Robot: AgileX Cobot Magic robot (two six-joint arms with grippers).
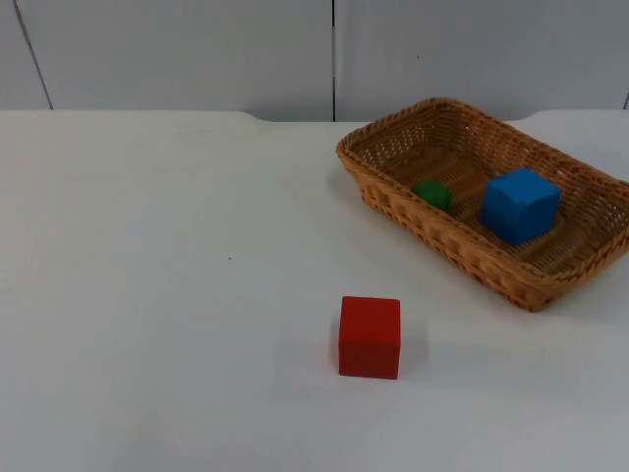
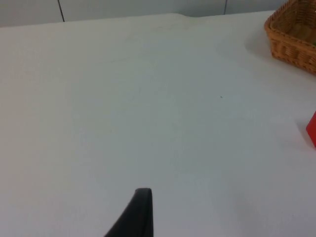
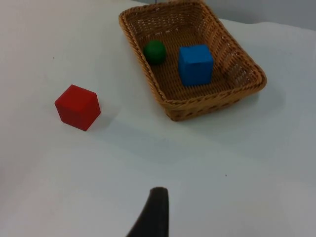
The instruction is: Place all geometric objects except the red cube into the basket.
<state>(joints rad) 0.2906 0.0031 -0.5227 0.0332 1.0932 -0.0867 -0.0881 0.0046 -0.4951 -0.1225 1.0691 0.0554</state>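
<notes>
A red cube (image 1: 370, 336) sits alone on the white table, in front of and to the left of a woven basket (image 1: 393, 211). A green ball (image 1: 431, 194) and a blue cube (image 1: 519, 204) lie inside the basket, side by side. The right wrist view takes in the red cube (image 3: 77, 106), the basket (image 3: 197, 106), the ball (image 3: 155, 51) and the blue cube (image 3: 195, 64), all well ahead of my right gripper (image 3: 153, 215). My left gripper (image 2: 140, 215) hangs over bare table, with the red cube's edge (image 2: 312, 129) and a basket corner (image 2: 291, 39) far off. Both arms wait, holding nothing.
The white table (image 1: 147, 295) ends at a grey partition wall (image 1: 197, 49) behind the basket. The basket lies at an angle near the table's right edge.
</notes>
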